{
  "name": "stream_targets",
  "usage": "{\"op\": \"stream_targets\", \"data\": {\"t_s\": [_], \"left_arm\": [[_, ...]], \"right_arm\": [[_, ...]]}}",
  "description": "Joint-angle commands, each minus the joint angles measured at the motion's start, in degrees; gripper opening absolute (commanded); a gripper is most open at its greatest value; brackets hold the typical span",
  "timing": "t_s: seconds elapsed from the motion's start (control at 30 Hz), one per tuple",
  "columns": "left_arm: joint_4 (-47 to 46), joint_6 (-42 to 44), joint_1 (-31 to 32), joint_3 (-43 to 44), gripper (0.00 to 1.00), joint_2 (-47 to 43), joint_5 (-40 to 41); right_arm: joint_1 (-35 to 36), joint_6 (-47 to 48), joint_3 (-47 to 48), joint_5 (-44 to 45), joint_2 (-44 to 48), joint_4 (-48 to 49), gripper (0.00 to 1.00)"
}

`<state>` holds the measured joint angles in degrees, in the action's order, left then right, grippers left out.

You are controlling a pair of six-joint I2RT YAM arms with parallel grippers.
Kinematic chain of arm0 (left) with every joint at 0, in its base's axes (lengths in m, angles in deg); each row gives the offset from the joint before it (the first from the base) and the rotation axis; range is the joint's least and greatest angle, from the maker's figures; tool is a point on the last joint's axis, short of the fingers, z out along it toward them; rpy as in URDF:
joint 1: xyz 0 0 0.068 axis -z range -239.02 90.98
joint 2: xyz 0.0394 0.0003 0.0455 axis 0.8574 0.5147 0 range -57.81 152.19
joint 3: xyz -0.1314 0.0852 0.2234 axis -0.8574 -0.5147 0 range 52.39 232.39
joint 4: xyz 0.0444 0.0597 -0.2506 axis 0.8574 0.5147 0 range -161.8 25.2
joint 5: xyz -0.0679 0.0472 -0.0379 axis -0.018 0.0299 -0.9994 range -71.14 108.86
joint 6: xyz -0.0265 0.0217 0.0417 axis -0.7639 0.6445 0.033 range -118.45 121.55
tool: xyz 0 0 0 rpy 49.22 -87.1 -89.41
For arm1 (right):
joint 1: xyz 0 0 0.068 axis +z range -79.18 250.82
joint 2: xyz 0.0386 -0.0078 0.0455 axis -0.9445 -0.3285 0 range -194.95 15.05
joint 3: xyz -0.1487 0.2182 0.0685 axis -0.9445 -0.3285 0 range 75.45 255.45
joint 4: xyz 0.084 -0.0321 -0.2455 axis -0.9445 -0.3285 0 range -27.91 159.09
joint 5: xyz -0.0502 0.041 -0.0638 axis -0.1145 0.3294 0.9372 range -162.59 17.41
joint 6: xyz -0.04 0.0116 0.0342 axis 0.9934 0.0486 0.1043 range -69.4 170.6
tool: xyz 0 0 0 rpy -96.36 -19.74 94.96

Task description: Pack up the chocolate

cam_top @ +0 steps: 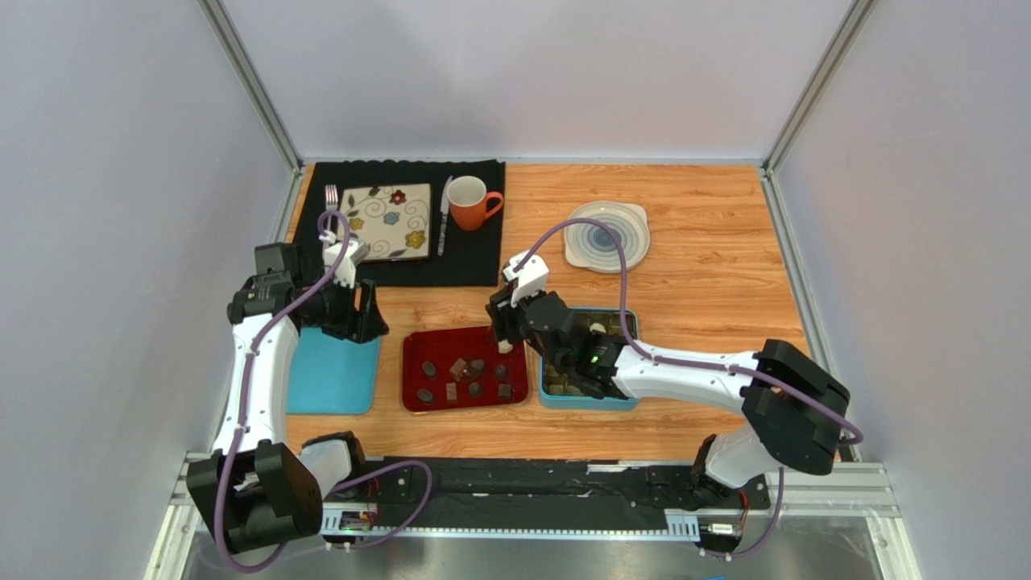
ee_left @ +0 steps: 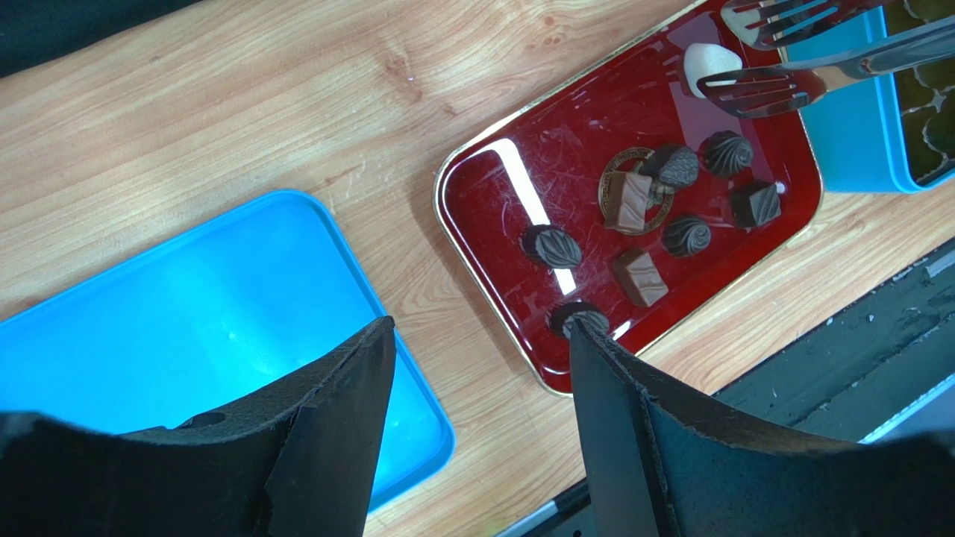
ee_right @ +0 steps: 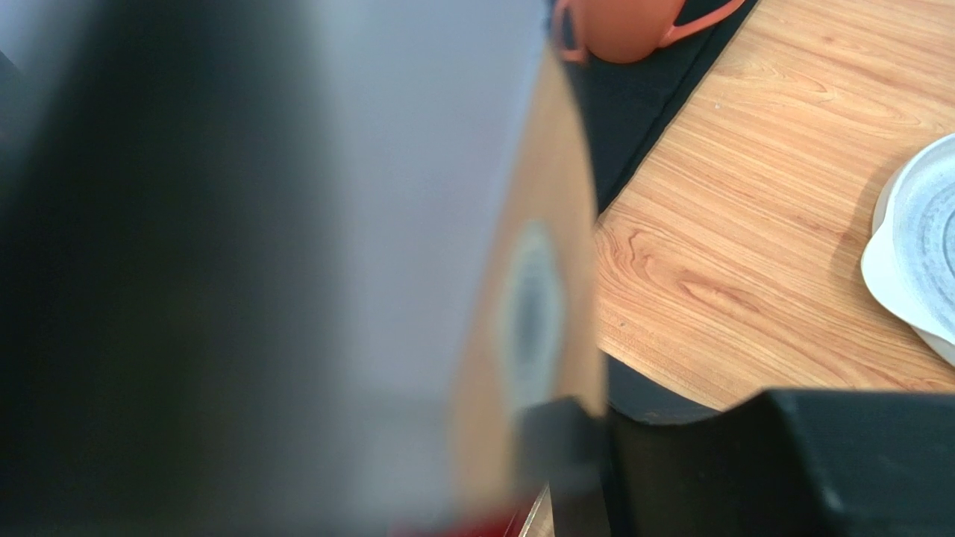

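Here the chocolate point(ee_left: 686, 235) lies mostly on a glossy dark-red tray point(ee_left: 504, 201) near the table's front edge. About eight dark brown pieces are scattered across it, some domed with ridged swirls and some flat-sided blocks, and one block rests on a thin brown ring. At the tray's far right corner a smooth white bonbon point(ee_left: 708, 62) sits between the two toothed heads of polished metal tongs point(ee_left: 773, 90); whether they touch it is not clear. The right gripper point(cam_top: 502, 320) is clamped on the tongs, whose mirror-like blade blurs most of the right wrist view. The left gripper point(ee_left: 480, 336) hangs with its fingers spread and nothing between them, over the wood between the tray and a shiny teal lid point(ee_left: 202, 336) with rounded corners. Just right of the tray stands a teal box point(ee_left: 852, 134) with a brown gridded insert point(ee_left: 930, 101), largely hidden under the right arm in the top view. Further back, a black mat point(cam_top: 472, 260) carries a flowered square plate point(cam_top: 385, 221), a fork point(cam_top: 330, 193) and an orange mug point(cam_top: 472, 202). A white ringed dish point(cam_top: 606, 236) sits on the bare wooden table point(cam_top: 714, 278).
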<state>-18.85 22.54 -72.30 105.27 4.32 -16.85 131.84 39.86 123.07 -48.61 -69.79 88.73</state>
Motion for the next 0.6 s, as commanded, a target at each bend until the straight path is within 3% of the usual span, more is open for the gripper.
{"op": "stream_targets", "data": {"t_s": [0.0,0.37,0.57], "left_arm": [[-0.04,1.94,-0.43,0.38,0.68,-0.96,-0.86],[-0.04,2.03,-0.43,0.55,0.68,-0.87,-0.68],[-0.04,2.30,-0.43,0.55,0.68,-0.96,-0.42]], "right_arm": [[0.33,-0.77,2.13,1.50,-1.03,4.00,0.47],[0.25,-1.30,1.78,1.41,-3.75,4.18,0.45],[0.25,-0.77,1.95,1.59,-3.58,4.97,0.30]]}}
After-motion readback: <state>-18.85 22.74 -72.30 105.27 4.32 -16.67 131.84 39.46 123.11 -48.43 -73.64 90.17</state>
